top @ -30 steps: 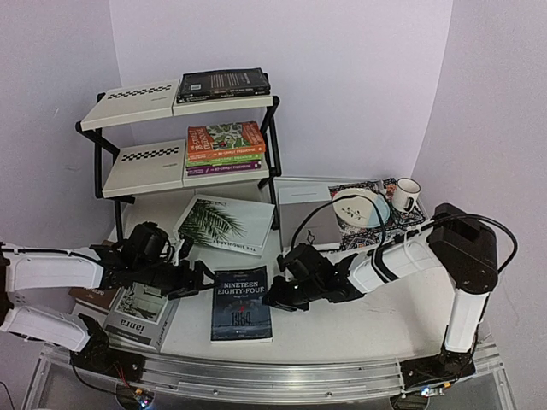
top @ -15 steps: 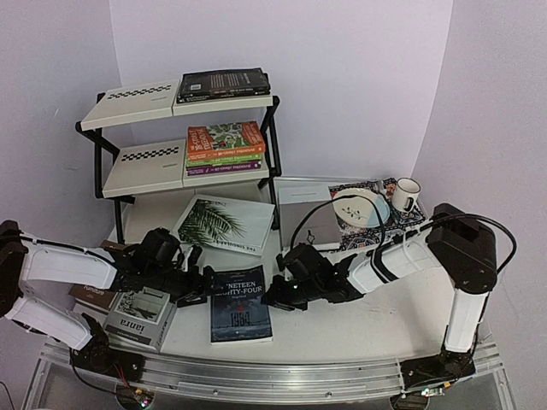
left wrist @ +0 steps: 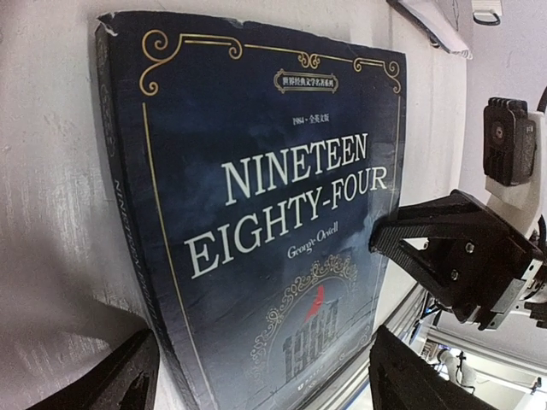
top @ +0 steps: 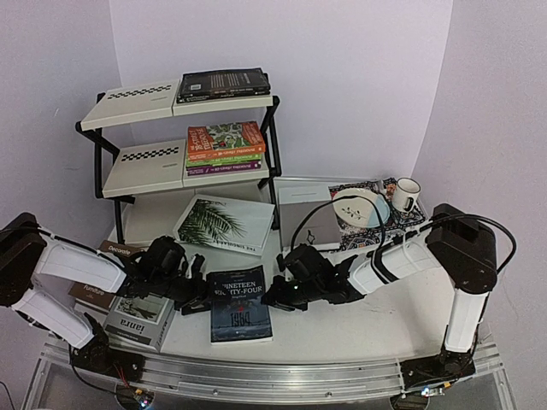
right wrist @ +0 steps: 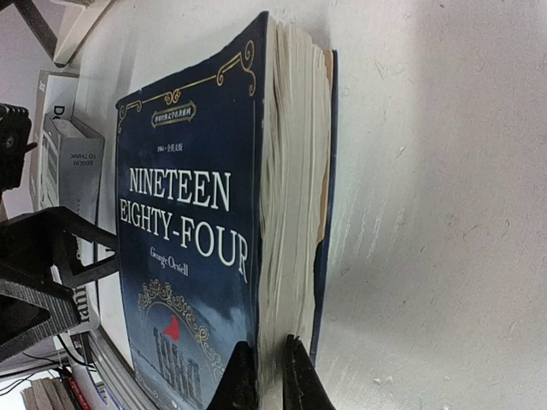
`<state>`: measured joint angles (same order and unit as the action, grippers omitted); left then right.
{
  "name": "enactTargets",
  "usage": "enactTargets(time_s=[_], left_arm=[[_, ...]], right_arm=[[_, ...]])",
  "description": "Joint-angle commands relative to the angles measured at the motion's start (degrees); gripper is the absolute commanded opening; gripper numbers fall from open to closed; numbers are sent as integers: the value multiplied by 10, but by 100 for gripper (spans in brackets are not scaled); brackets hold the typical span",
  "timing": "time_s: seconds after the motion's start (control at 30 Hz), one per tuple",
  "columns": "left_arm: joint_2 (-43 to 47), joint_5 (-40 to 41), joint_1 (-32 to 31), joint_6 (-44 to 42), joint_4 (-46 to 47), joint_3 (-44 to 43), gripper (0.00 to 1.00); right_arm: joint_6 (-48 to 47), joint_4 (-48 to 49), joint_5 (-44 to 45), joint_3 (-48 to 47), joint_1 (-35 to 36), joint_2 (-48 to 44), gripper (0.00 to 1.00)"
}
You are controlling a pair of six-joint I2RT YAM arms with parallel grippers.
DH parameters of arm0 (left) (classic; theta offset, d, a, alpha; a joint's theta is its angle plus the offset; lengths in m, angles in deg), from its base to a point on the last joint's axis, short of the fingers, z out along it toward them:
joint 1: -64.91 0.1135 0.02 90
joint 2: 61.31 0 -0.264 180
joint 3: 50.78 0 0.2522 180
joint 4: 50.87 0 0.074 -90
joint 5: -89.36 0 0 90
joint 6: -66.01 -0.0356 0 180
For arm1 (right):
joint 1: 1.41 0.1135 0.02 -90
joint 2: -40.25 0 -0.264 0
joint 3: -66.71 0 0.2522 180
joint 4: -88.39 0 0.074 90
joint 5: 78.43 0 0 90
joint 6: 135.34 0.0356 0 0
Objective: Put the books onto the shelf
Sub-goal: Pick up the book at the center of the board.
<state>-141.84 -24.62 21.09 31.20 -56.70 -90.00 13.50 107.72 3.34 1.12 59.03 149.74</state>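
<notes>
1. The dark blue Nineteen Eighty-Four book (top: 243,309) lies flat and cover up on the white table (top: 359,320). It sits between the two grippers and well apart from the shelf (top: 141,162) at the back left.
2. The left gripper (top: 198,289) stands at the book's spine edge. Its fingers (left wrist: 128,376) are spread wide, one off each side of the cover in the wrist view, and we see nothing held between them.
3. The right gripper (top: 272,295) meets the fore edge, where the pages show. Its fingers (right wrist: 242,384) are pressed together against the page block, and we cannot tell whether any cover or page is caught.
4. Bare tabletop lies to the right of the book, and a narrow strip runs between its near edge and the metal rail (top: 256,376). The palm-leaf book (top: 224,224) lies just behind its far edge.
5. We see two cream tiers on the shelf. The left half of each is bare apart from a checkered strip, and the right half of each carries books.
6. We count six books on the table: the blue one, the palm-leaf one, a grey book (top: 303,213) at the back, and three in the left pile (top: 137,320).
7. On the shelf, the coloured stack (top: 225,145) on the lower tier shows three spines. The dark books (top: 224,83) on the top tier are too close to count.
8. At the right we count one placemat (top: 410,218), one bowl (top: 361,205) and one mug (top: 406,194).
</notes>
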Motion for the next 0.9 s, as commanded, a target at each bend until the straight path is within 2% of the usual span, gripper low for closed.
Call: enactTargets(time_s=[0.0, 0.17, 0.3, 0.47, 0.87], left_arm=[[-35, -5, -7, 7, 18, -16, 84], [-53, -40, -7, 34, 79, -18, 73], [-18, -35, -7, 44, 115, -16, 57], [29, -43, -7, 49, 126, -27, 45], [6, -122, -7, 99, 239, -46, 42]], right_arm=[[-11, -43, 2, 18, 4, 19, 0], [-5, -30, -7, 26, 4, 25, 0], [-9, -28, -5, 30, 4, 26, 0], [-12, -28, -12, 22, 4, 28, 0], [-20, -29, -14, 14, 4, 26, 0]])
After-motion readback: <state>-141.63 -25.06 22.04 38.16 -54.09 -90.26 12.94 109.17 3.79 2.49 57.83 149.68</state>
